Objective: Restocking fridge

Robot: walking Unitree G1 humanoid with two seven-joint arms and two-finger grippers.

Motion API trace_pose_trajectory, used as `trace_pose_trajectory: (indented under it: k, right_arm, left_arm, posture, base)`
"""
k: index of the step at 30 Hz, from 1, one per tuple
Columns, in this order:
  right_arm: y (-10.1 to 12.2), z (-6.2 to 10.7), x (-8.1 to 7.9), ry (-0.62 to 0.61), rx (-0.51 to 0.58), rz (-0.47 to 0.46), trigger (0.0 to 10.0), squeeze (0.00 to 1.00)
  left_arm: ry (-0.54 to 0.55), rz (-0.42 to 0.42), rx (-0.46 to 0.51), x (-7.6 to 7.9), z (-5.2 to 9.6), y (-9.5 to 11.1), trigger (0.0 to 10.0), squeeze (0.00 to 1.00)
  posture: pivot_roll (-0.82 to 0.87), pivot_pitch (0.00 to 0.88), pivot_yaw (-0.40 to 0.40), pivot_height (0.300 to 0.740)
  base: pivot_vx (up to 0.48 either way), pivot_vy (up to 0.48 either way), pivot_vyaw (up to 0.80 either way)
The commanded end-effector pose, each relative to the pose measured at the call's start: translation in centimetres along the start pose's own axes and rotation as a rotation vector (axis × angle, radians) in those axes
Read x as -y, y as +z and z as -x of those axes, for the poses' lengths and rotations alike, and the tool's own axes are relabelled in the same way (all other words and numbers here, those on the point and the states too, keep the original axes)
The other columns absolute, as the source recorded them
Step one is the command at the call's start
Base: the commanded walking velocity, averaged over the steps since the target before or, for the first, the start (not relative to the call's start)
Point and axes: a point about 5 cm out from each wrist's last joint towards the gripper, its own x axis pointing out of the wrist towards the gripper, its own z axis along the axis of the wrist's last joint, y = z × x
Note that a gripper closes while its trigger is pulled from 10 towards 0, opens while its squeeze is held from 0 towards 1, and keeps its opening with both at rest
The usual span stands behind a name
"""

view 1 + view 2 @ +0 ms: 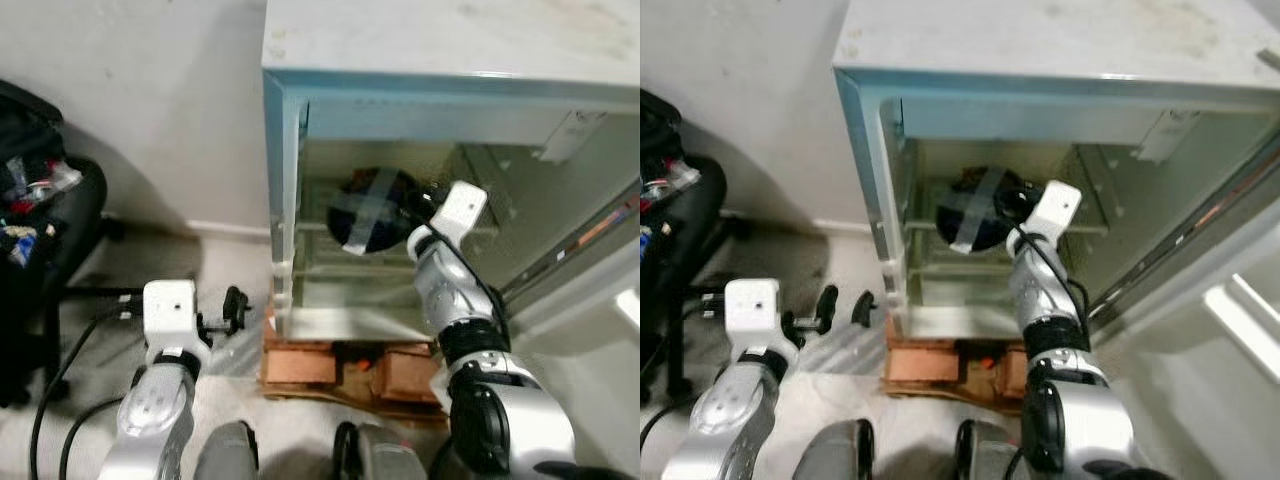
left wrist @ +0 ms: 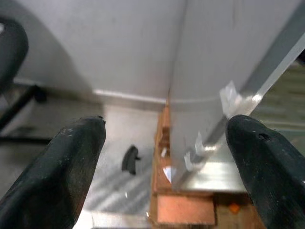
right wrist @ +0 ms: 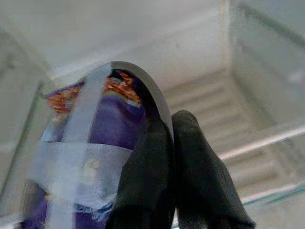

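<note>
I see the dark round taped package (image 1: 372, 210) held up inside the open fridge (image 1: 420, 90), pinched at its edge by my right gripper (image 3: 172, 143), whose arm reaches in from below, while my left gripper (image 2: 162, 157) hangs spread open beside the fridge.

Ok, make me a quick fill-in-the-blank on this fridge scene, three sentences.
1. The right gripper reaches ____ the fridge.
2. The dark round container is crossed with grey ____.
3. The left gripper hovers with its fingers ____.

Missing words: inside; tape; open
</note>
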Motion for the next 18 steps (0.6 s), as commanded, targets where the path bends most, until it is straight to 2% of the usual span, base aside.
trace_pose_trajectory:
  k: [1,5,8,10,12,14,15,17,18]
  right_arm:
    - [-0.3,-0.2,-0.6,0.002,-0.023,-0.036,10.0,0.00]
    - [-0.4,-0.6,-1.4,-0.003,-0.042,-0.067,10.0,0.00]
    - [-0.3,-0.9,-2.0,-0.010,-0.057,-0.109,10.0,0.00]
    - [-0.1,-1.1,-2.3,-0.022,-0.058,-0.152,10.0,0.00]
    - [0.4,-1.3,-2.9,-0.051,-0.070,-0.240,10.0,0.00]
    - [0.6,-1.4,-3.3,-0.054,-0.071,-0.267,10.0,0.00]
    - [1.0,-1.5,-4.4,-0.056,-0.079,-0.332,10.0,0.00]
    - [1.2,-1.6,-5.1,-0.052,-0.085,-0.379,10.0,0.00]
    - [1.4,-1.6,-6.0,-0.035,-0.091,-0.412,10.0,0.00]
  left_arm:
    - [0.017,0.010,-0.017,0.0,1.1,0.0,10.0,0.00]
    - [0.031,0.016,-0.042,0.1,2.1,-0.2,10.0,0.00]
    - [0.042,0.031,-0.076,0.5,3.7,-0.5,10.0,0.00]
    - [0.044,0.034,-0.094,0.7,4.7,-0.6,10.0,0.00]
    - [0.065,0.049,-0.114,0.8,5.7,-0.7,10.0,0.00]
    - [0.072,0.053,-0.118,0.8,5.9,-0.8,10.0,0.00]
    - [0.079,0.060,-0.126,0.8,6.0,-0.8,10.0,0.00]
    - [0.080,0.064,-0.130,0.9,6.0,-0.8,10.0,0.00]
    - [0.077,0.064,-0.131,1.1,6.0,-0.8,10.0,0.00]
  posture:
    - [0.25,0.280,-0.105,0.740]
    - [0.28,0.316,-0.123,0.740]
    - [0.31,0.335,-0.141,0.740]
    - [0.33,0.344,-0.146,0.740]
    - [0.35,0.358,-0.156,0.740]
    - [0.35,0.361,-0.163,0.740]
    - [0.35,0.364,-0.167,0.740]
    - [0.35,0.366,-0.172,0.740]
    - [0.35,0.366,-0.179,0.740]
  base:
    - [0.000,0.000,0.00]
    - [0.000,0.000,0.00]
    - [0.000,0.000,0.00]
    - [0.000,0.000,0.00]
    - [0.000,0.000,0.00]
    - [0.000,0.000,0.00]
    - [0.000,0.000,0.00]
    - [0.000,0.000,0.00]
    - [0.000,0.000,0.00]
